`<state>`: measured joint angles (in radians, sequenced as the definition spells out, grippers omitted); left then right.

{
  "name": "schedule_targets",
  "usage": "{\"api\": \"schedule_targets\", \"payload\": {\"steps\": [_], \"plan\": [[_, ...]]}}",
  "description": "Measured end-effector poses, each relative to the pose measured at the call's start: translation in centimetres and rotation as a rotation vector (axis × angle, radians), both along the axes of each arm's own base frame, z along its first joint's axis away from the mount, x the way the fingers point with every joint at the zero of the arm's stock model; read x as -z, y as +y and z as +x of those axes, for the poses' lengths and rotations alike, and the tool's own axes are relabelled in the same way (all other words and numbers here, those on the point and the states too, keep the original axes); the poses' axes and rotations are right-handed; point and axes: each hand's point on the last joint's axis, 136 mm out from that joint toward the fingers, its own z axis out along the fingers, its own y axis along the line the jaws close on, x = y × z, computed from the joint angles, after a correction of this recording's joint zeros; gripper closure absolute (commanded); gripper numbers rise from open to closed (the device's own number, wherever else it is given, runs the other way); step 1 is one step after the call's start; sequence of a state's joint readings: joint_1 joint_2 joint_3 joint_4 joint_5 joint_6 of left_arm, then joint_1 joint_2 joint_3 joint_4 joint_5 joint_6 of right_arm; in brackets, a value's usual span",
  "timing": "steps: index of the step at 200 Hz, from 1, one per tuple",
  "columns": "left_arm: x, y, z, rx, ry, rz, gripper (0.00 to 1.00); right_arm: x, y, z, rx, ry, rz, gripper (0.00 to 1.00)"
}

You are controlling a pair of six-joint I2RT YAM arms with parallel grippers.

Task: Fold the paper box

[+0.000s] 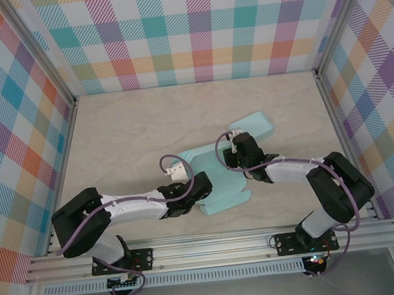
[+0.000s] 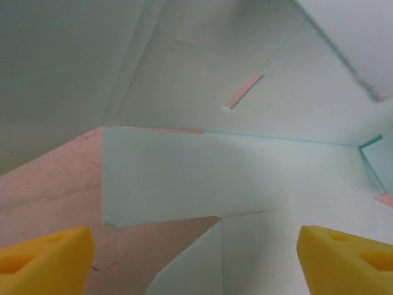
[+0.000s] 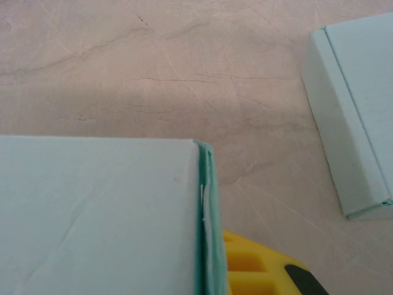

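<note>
The paper box (image 1: 217, 177) is a pale teal cardboard blank lying partly folded in the middle of the table. My left gripper (image 1: 202, 189) is at its left side. In the left wrist view the yellow fingers (image 2: 52, 258) stand wide apart, so the left gripper (image 2: 195, 236) is open just above the box's panels (image 2: 233, 166) and grips nothing. My right gripper (image 1: 236, 150) is at the box's right side, shut on a doubled-over wall (image 3: 207, 215) of the box. There one yellow finger (image 3: 252, 270) of the right gripper (image 3: 212, 270) shows beside the wall; the other is hidden behind the panel (image 3: 98, 215).
A separate, already folded teal box lies towards the back right. Bare marbled tabletop (image 1: 126, 133) surrounds the box. Checked walls enclose the table on three sides, with a metal rail (image 1: 213, 247) at the near edge.
</note>
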<state>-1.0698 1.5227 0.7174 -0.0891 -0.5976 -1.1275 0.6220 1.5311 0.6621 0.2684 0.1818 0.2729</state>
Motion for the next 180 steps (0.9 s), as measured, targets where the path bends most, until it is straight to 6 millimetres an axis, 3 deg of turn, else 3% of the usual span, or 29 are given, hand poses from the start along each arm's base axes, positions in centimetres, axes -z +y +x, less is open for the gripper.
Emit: {"api": "schedule_targets", "payload": {"steps": [52,108,142,180], "plan": [[-1.0,-1.1,0.6,0.022,-0.024,-0.010,0.36,0.0,0.0,0.0,0.001,-0.001,-0.001,1.00],[-2.5,-1.7,1.4,0.046,-0.073,0.017,0.45,0.0,-0.1,0.1,0.007,-0.004,-0.004,1.00],[-3.6,-2.7,2.0,0.062,-0.099,0.017,0.45,0.0,0.0,0.1,0.003,-0.004,-0.001,1.00],[-2.8,-2.8,2.5,0.063,-0.098,0.068,0.44,0.4,0.0,0.1,0.003,0.003,-0.006,1.00]]}}
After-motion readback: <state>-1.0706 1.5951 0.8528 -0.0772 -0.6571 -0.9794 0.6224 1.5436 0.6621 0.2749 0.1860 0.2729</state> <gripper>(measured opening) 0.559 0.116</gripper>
